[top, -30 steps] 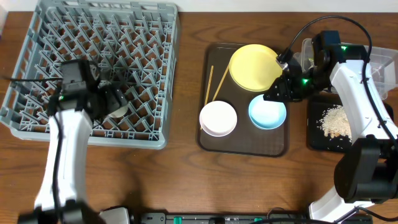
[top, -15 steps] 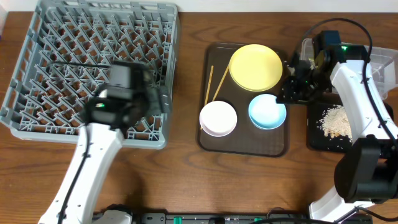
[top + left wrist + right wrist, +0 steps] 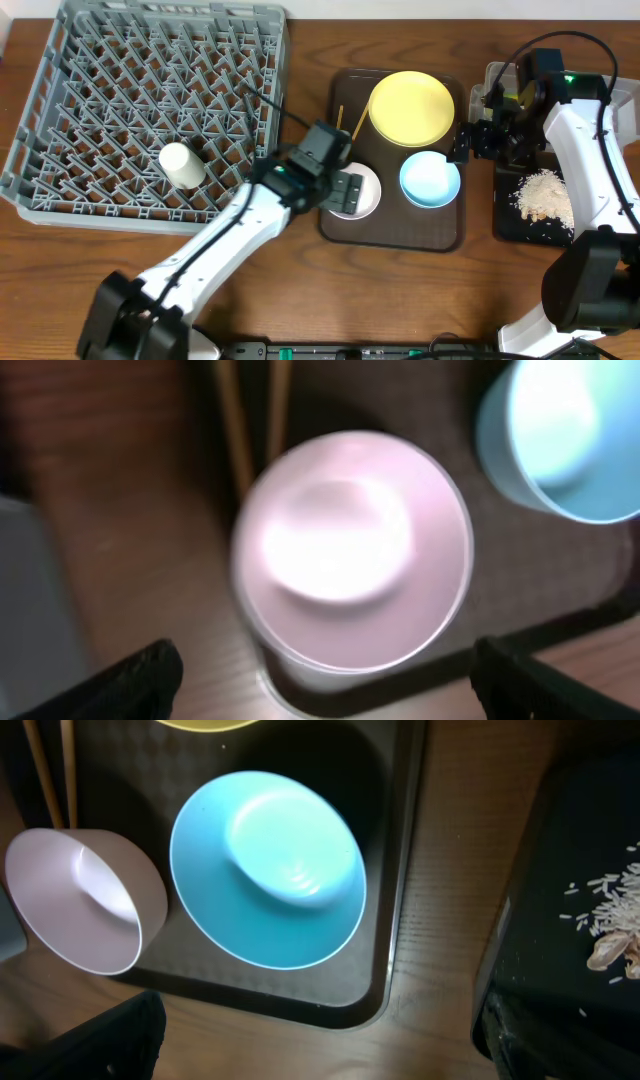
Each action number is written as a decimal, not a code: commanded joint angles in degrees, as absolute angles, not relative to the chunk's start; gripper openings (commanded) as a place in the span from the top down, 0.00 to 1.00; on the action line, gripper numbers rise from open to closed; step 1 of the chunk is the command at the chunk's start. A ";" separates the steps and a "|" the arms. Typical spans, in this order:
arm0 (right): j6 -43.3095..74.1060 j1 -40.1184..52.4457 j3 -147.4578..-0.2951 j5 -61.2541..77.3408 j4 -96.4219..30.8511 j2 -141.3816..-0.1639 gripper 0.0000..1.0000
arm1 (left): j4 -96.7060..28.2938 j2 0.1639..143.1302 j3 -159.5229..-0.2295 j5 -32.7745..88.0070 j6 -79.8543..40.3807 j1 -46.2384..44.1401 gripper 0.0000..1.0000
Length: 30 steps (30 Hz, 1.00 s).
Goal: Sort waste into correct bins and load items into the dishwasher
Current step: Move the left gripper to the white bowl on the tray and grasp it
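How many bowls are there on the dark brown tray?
2. The white bowl sits on the left of the dark brown tray; the light blue bowl sits beside it on the right. None seems hidden.

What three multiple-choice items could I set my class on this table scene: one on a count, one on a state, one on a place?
1. How many bowls sit on the brown serving tray?
A one
B two
C four

2. The left gripper is
A open over the white bowl
B shut on the chopsticks
C shut on a cup

3. The small white cup lies
A on the brown serving tray
B in the grey rack
C in the white bowl

Answers:
1. B: only the white bowl and the light blue bowl are on the tray.
2. A: the wrist view shows its fingers wide apart, gripping nothing.
3. B: the cup rests among the rack's pegs.
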<state>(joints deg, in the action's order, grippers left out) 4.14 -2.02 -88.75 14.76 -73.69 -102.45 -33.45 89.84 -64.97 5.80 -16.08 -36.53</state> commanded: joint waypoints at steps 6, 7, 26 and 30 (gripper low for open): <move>5.10 -2.24 -88.82 15.20 -73.71 -101.10 0.01 | -27.35 94.39 -65.76 3.88 -16.75 -43.55 0.08; 5.13 -2.24 -88.82 15.20 -73.71 -101.10 0.01 | -26.92 95.00 -65.76 3.20 -16.73 -44.27 0.09; 5.10 -2.22 -88.82 15.25 -73.73 -101.10 0.01 | -19.57 106.48 -65.47 0.12 -16.75 -48.62 0.47; 5.10 -2.22 -88.82 15.25 -73.91 -101.10 0.01 | -19.62 109.30 -65.47 0.19 -16.78 -48.62 0.51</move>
